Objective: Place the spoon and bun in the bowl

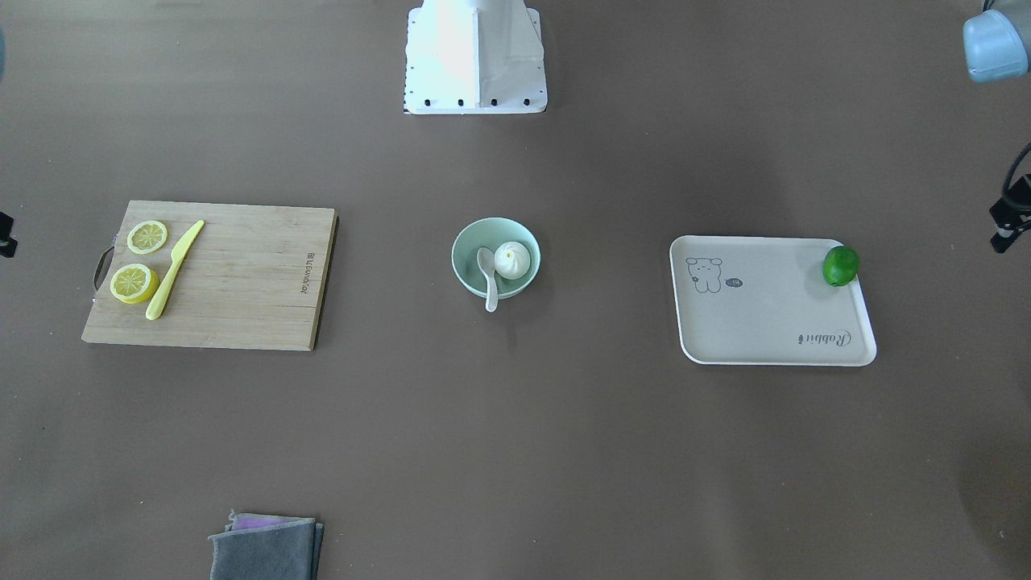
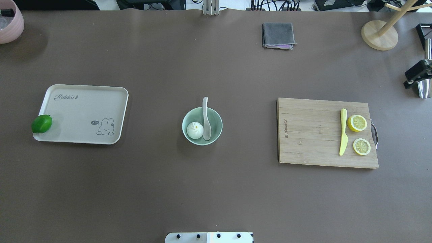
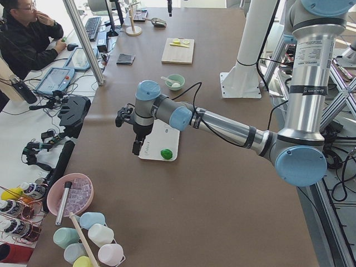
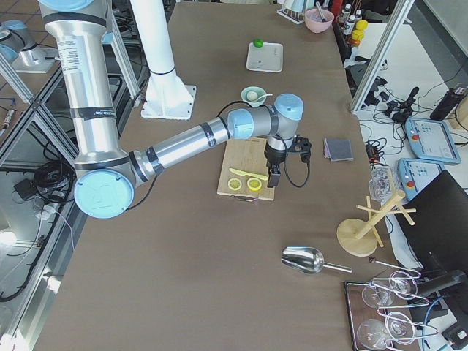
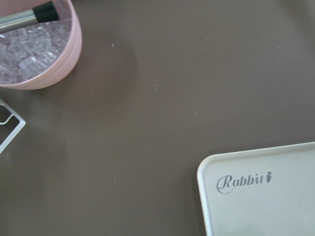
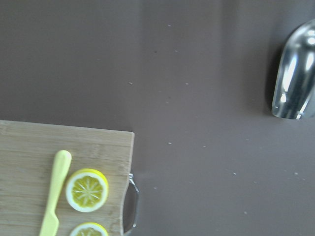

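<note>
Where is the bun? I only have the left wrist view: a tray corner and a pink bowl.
Observer: The bun sits inside the mint-green bowl at the middle of the table.
Operator: Is the rest of the job done?
Observer: The spoon is in that bowl too, scoop beside the bun, handle leaning out over the rim.
Operator: Anything close to my arm?
Observer: A lime sits at one corner of the tray, the end away from the bowl.
</note>
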Motion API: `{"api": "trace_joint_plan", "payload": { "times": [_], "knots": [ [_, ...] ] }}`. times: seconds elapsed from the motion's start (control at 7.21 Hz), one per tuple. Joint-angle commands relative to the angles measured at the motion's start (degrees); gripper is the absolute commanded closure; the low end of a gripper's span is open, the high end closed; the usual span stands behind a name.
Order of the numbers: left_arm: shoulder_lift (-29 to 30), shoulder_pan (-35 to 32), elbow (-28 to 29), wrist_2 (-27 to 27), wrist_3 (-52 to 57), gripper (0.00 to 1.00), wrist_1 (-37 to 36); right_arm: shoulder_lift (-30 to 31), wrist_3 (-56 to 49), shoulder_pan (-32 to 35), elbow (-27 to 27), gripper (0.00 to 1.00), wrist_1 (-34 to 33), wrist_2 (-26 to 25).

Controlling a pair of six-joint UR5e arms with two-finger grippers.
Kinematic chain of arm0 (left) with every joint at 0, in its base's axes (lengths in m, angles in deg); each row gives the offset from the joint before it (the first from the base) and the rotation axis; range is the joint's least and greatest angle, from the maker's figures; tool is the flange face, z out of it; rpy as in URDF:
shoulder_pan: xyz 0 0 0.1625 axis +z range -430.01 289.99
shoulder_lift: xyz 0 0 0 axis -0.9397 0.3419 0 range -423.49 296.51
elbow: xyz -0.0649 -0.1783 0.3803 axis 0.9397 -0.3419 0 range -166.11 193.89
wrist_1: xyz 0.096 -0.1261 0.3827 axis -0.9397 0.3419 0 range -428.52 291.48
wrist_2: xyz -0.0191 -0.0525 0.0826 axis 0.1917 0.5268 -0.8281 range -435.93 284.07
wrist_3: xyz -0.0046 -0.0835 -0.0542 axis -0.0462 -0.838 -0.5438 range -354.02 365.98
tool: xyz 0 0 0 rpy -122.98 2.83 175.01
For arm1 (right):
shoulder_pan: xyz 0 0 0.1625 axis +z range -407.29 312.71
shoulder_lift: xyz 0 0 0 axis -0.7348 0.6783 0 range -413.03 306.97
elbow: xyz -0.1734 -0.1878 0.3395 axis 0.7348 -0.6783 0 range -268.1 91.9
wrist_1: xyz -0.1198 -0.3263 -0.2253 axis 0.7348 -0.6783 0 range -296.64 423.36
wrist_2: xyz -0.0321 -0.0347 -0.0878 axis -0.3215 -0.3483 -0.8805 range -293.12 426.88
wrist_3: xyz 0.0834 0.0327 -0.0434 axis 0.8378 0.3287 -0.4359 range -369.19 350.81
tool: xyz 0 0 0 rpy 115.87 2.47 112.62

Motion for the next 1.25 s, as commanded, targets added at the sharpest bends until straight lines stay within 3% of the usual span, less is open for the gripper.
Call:
{"api": "trace_joint_plan", "payload": {
  "times": [0.0, 0.28, 0.55, 1.11],
  "knots": [
    [-4.7, -7.3, 0.1, 6.5, 2.0, 0.02, -2.0, 6.6, -15.9, 9.8, -0.7, 0.00, -3.9, 0.6],
    [-7.7, -7.7, 0.5, 6.6, 2.0, 0.02, -2.1, 10.8, -18.1, 12.4, -0.5, 0.00, -3.7, 2.4],
    [-7.7, -7.7, 4.0, 6.7, 2.0, 0.02, -2.0, 11.6, -17.4, 12.6, -0.7, 0.00, -3.7, 2.9],
    [-7.6, -7.7, 4.2, 6.5, 1.9, 0.02, -2.0, 12.1, -17.3, 12.6, -1.2, 0.00, -3.7, 2.7]
  ]
}}
